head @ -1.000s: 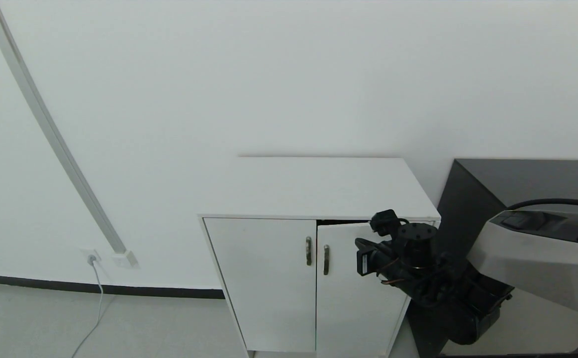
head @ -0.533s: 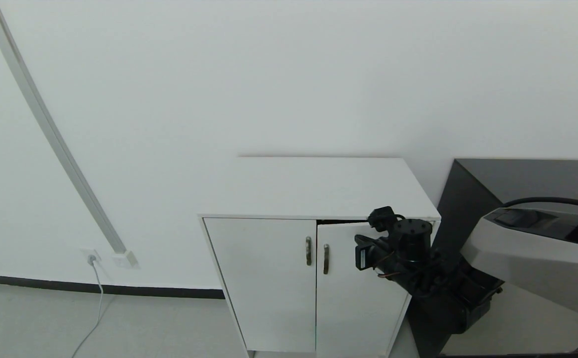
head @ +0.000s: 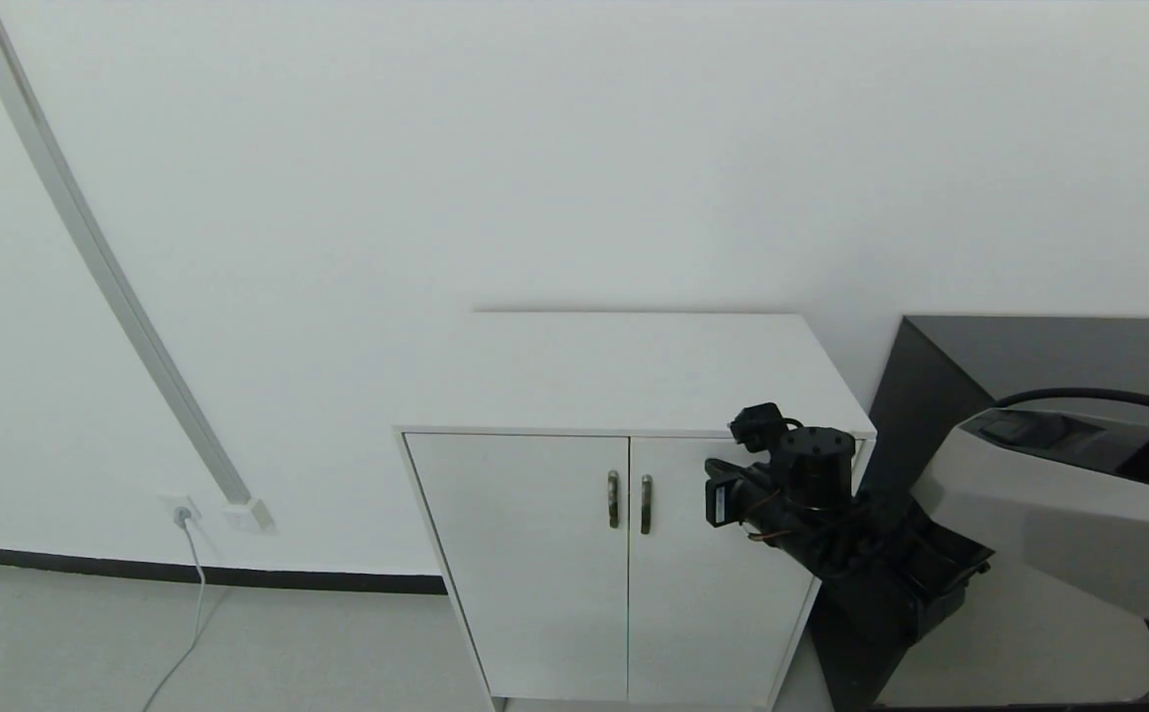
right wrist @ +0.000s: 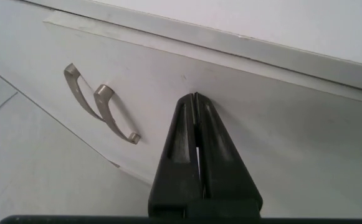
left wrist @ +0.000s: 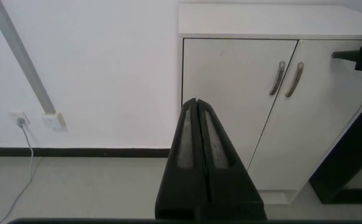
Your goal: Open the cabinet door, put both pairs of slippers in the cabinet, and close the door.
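The cabinet (head: 634,371) is white, stands on the floor (head: 60,643) and has its back against the wall (head: 535,148); its top carries nothing that can be made out; both doors sit flush in the frame, with only a thin seam between them. The left door (head: 525,564) and the right door (head: 693,613) each carry one upright metal handle; the left handle (head: 613,498) and the right handle (head: 646,503) stand just beside each other on either side of the seam. The right hand (right wrist: 196,99) has its fingers together; its tip lies at the face of the right door, just below the cabinet's top edge and to the hinge side of the handles; contact appears made, though the exact touch cannot be confirmed. In the head view the right arm (head: 832,534) crosses in front of the upper outer corner of the right door. The left hand (left wrist: 196,102) has its fingers together and holds nothing; it is well apart from the cabinet and points toward the left door. A dark unit (head: 1029,356) stands just beside the cabinet on the robot's right; a grey conduit (head: 100,257) runs down the wall on the left to a small box (head: 248,515); near it a socket (head: 182,512) holds a plug, and its cable (head: 194,613) hangs to the floor across the black skirting (head: 337,581).
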You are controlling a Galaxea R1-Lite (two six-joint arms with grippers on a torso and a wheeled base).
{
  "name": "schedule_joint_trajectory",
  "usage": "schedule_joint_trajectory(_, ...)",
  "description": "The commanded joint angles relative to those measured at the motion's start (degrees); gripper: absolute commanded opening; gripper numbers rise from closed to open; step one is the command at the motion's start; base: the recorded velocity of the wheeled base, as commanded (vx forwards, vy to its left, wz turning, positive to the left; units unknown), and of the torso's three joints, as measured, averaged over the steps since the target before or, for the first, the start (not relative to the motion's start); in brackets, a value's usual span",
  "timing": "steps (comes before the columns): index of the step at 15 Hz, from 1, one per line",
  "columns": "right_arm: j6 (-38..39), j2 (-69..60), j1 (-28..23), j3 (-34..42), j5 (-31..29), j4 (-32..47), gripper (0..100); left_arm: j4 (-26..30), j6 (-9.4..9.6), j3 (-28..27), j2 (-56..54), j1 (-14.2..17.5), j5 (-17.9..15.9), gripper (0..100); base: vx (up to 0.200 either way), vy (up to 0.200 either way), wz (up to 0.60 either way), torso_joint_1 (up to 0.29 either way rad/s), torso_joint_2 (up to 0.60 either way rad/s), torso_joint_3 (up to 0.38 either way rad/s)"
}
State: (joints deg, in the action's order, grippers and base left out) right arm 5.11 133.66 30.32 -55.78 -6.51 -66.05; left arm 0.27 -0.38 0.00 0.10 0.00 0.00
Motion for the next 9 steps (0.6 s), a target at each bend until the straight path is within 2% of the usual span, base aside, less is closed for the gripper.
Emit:
schedule_joint_trajectory(1,0.0,0.1,-0.1,-0.5,0.0,0.0,0,0.0,0.03,0.0,0.0,0.0,0.0,0,0.000,0.000,0.00,0.000,0.00,0.000)
schedule_joint_trajectory(9,0.0,0.2,-0.3,-2.3,0.0,2.0,0,0.0,0.03,0.0,0.0,0.0,0.0,0,0.000,0.000,0.00,0.000,0.00,0.000)
